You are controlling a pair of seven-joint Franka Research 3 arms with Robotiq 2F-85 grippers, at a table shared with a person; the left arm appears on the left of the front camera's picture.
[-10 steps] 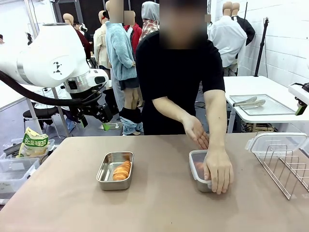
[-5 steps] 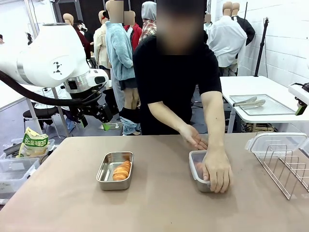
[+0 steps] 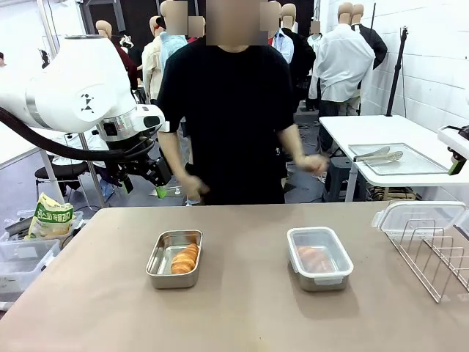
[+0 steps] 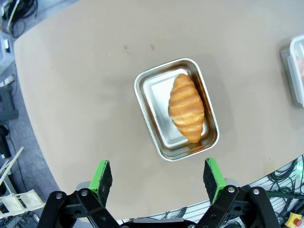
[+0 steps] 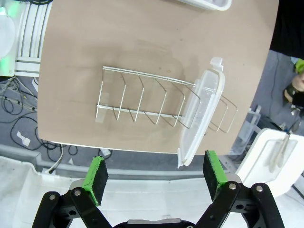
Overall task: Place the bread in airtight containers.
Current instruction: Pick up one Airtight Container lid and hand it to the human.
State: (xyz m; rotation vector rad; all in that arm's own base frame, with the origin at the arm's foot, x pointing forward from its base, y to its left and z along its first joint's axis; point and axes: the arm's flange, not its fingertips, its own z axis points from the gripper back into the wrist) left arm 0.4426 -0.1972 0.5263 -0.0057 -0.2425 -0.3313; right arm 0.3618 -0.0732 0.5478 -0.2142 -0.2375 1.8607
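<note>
Front view, near to far: on the table (image 3: 242,323) the left tin (image 3: 161,262) lies uncovered with a croissant (image 3: 184,258) in it; the right tin (image 3: 319,284) is lidded over its roll (image 3: 315,258). At the right, a clear lid (image 3: 418,214) leans in the wire rack (image 3: 431,255). The left gripper (image 4: 156,175) hangs spread and empty above the uncovered tin, the right gripper (image 5: 154,178) likewise above the rack. The person (image 3: 223,125) stands beyond, hands off the table. To finish well, I judge, take the lid by its edge, lower it level and press every corner evenly.
</note>
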